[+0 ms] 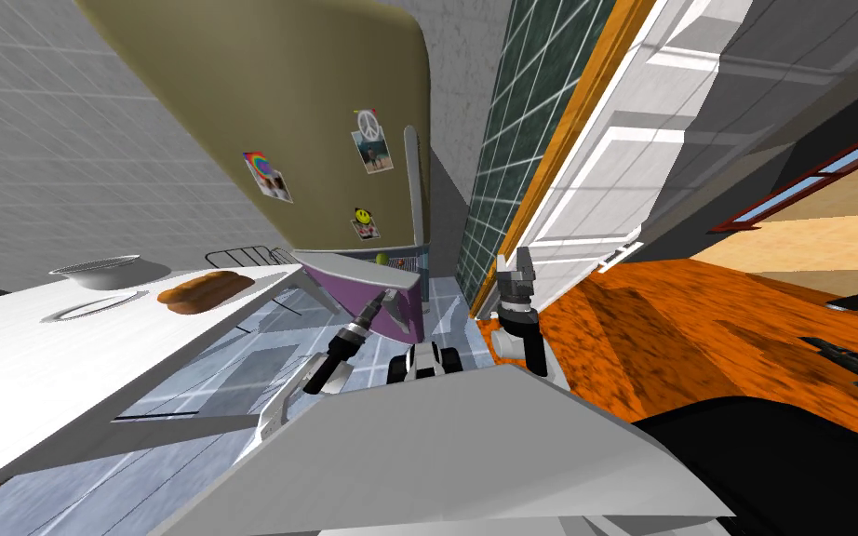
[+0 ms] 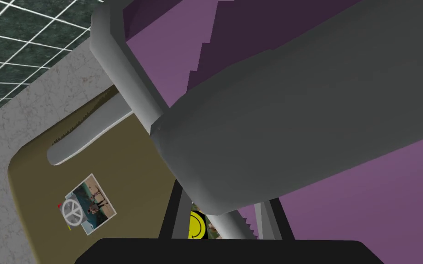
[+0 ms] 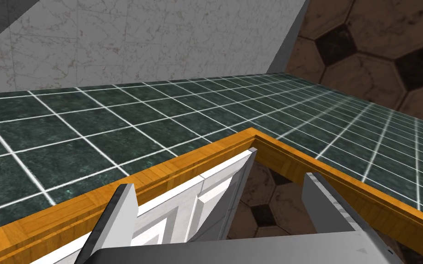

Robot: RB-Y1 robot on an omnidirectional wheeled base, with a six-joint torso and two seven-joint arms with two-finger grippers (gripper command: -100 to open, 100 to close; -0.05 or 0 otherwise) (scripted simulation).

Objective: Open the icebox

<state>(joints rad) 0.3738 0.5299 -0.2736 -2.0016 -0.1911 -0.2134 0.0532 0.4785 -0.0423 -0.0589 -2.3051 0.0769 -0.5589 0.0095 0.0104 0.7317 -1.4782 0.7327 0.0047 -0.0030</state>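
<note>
Straight ahead against the grey wall: the icebox [image 1: 325, 121], olive, rounded at the corner. Judged partly done. Below the olive upper door [image 1: 232, 93], a lower door [image 1: 362, 287], purple outside and grey at the rim, already swung out, with shelves and a small green thing [image 1: 381, 258] in view behind it. Left to do, by the look of it: swinging that door wider, and perhaps opening the upper door, seemingly shut. Left pincer [image 1: 381, 301] right at the purple door, close against its fat grey handle [image 2: 297, 105]; pinching it or not, cannot tell. Right pincer [image 3: 219, 183] spread wide, holding nothing, off by a white panelled door [image 3: 183, 206] in an orange frame [image 3: 160, 176] set in a green tiled wall [image 3: 91, 123], well apart from the icebox. Counted: one icebox, two doors and two handles, the fat one plus a long thin handle [image 1: 410, 186] on the upper door. Three pictures on the olive front: rainbow [image 1: 267, 175], peace sign [image 1: 371, 140], smiley [image 1: 365, 223]. On the white worktop [image 1: 8, 363] to the left: one bowl [image 1: 97, 270], one flat ring [image 1: 92, 305], one brown loaf [image 1: 204, 290]; on the floor beyond it, one black wire thing [image 1: 243, 253].
</note>
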